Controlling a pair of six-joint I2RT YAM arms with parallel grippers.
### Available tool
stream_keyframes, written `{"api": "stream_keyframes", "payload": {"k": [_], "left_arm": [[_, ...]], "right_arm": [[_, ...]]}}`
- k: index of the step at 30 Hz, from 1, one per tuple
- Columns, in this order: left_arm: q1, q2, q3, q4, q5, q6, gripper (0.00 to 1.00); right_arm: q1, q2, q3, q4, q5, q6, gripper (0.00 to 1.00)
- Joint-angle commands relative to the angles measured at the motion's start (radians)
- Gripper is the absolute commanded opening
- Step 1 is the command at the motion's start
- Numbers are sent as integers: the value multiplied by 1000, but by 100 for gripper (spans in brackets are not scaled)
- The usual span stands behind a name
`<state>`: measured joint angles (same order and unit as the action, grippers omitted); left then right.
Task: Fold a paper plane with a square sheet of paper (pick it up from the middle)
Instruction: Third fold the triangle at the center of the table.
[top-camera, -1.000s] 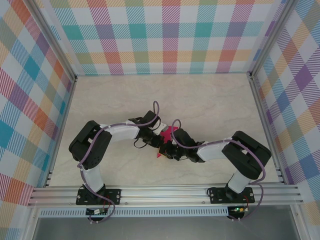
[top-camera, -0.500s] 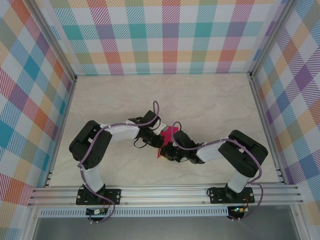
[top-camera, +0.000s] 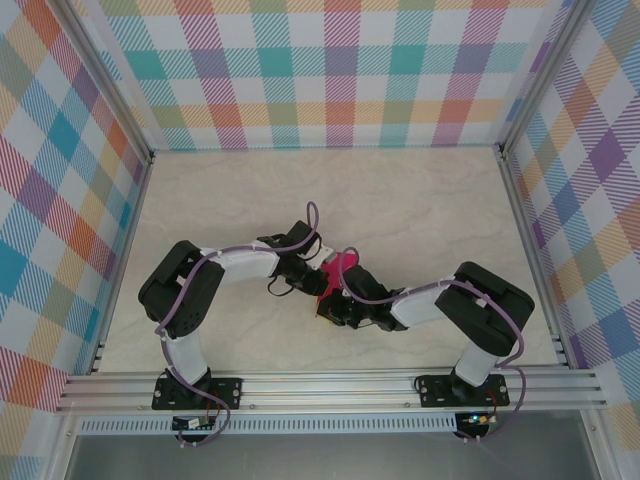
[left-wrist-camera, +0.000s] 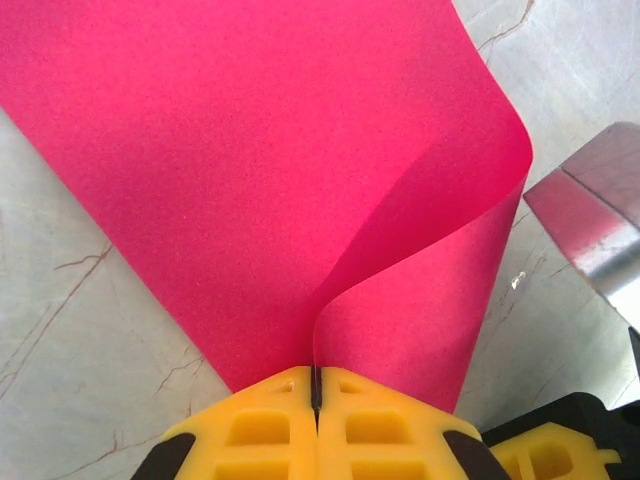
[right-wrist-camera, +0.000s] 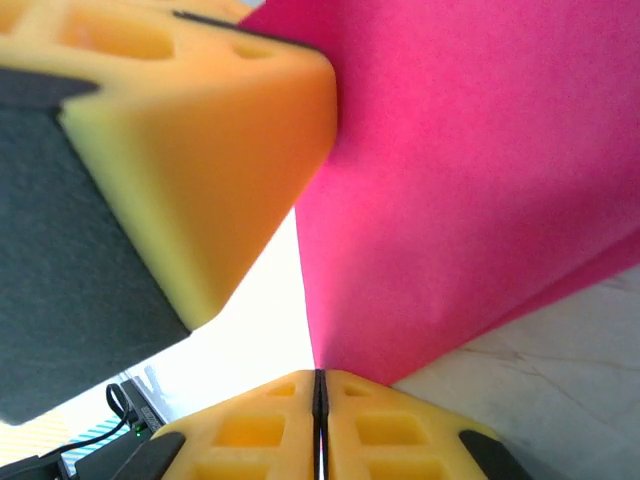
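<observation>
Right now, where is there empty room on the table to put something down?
The wide back strip of the pale marbled table, under the checked wall, is bare. The middle is crowded: the left gripper and right gripper both pinch the thin magenta-pink sheet of paper there.

One square sheet of paper (left-wrist-camera: 250, 150) and two tools: left tool (left-wrist-camera: 316, 385), right tool (right-wrist-camera: 319, 385).

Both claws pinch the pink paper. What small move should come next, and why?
Probably lower the sheet onto the table to flatten its curl: the left claw and right claw both pinch it, and it bends over without a crease.
</observation>
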<state>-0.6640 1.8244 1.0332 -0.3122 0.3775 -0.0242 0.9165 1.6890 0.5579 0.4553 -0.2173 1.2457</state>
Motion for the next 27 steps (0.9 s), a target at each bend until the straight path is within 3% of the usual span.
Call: {"api": "stream_keyframes", "payload": {"k": [1,8,14,21,27], "left_arm": [[6,39,4,-34,4,24,0],[6,41,3,-37,5,24,0],[6,41,4,-40,3,26,0],[6,42,7,-44,3,25,0],[6,44,4,-45,3,27,0]], "right_arm": [[8,12,19,-103,42,0,10],[9,-56,21,-99,29,-8,12],[12,-9,48,-47,-4,-1,10],[12,38,60,-122,13,0,9],[-21,-63,55,-176,6,-41,14]]}}
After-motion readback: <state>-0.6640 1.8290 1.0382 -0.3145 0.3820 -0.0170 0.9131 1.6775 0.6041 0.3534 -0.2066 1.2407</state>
